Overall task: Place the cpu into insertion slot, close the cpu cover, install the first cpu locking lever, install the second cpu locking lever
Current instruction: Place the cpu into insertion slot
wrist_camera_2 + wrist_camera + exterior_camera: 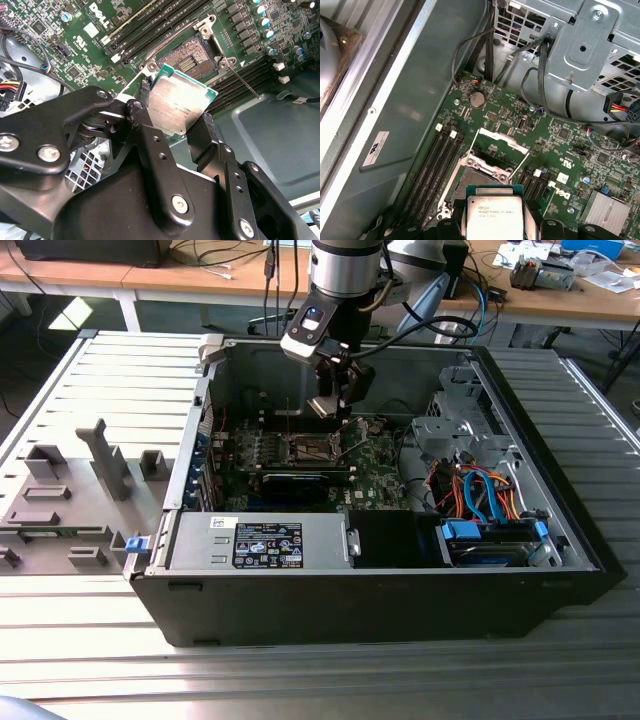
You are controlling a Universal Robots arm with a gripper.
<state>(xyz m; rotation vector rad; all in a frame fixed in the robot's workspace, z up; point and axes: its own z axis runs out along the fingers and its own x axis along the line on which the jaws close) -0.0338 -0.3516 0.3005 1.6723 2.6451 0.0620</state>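
Cpu [182, 102], silvery top showing, is pinched by its edges between the two black fingers [150, 132] of the gripper [174, 112], which is closed down to the chip's width and no further. The cpu hangs clear above the slot [186, 59] without touching it, and the socket's dark contact field lies bare just past the chip's far edge. In the first wrist view the cover [500, 139] stands swung up at the far side of the socket, its window open. A thin lever [245, 82] sticks out free just beside the socket frame. Long memory slots [150, 27] run along both sides of it. From the exterior view the gripper [332, 402] hangs over the middle of the green board [385, 465], towards the far wall of the open case [400, 610].
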